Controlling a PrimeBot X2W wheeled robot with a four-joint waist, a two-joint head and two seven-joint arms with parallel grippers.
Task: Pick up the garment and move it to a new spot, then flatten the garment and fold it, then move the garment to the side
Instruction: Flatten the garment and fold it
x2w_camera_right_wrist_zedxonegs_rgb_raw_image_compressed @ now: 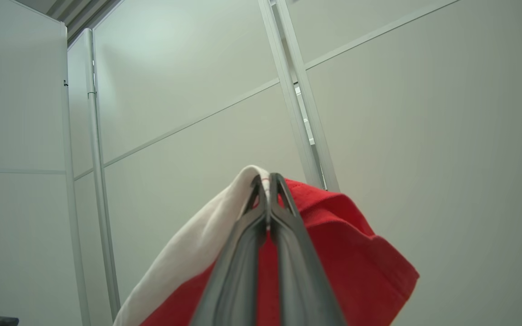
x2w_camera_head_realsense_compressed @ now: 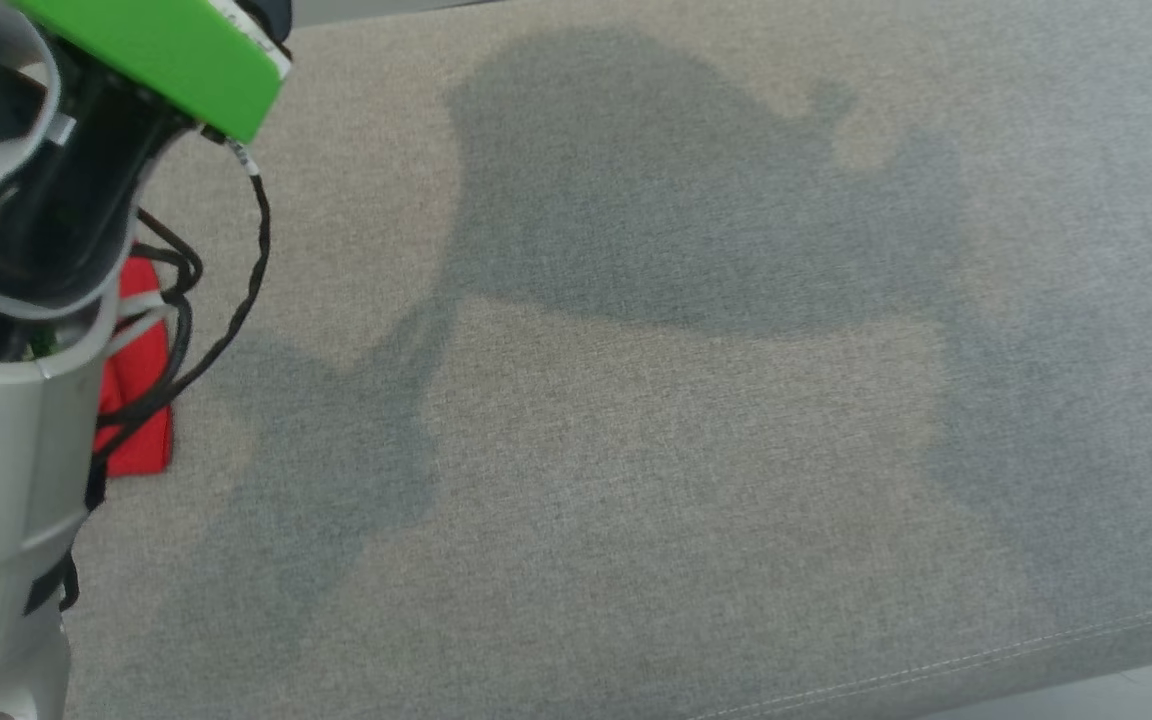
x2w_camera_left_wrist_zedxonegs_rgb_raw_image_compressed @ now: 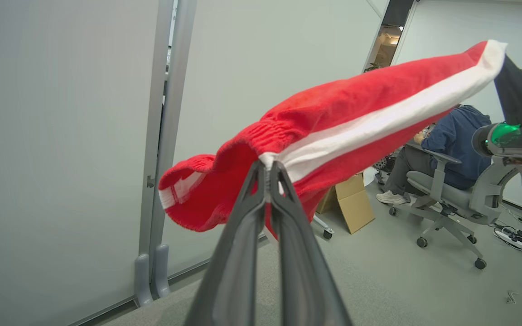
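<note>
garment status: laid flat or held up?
Held up: the garment is stretched between the left pincer, shut at its waistband, and the right pincer, shut on its far end.

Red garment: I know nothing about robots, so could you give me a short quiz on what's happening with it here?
1. True or false: the left gripper and the right gripper are both shut on the garment.
2. The garment's stripe is: A white, B blue, C yellow.
3. Fill in: in the left wrist view, behind the garment, a person sits on a ____.
Key: 1 true; 2 A; 3 chair.
</note>
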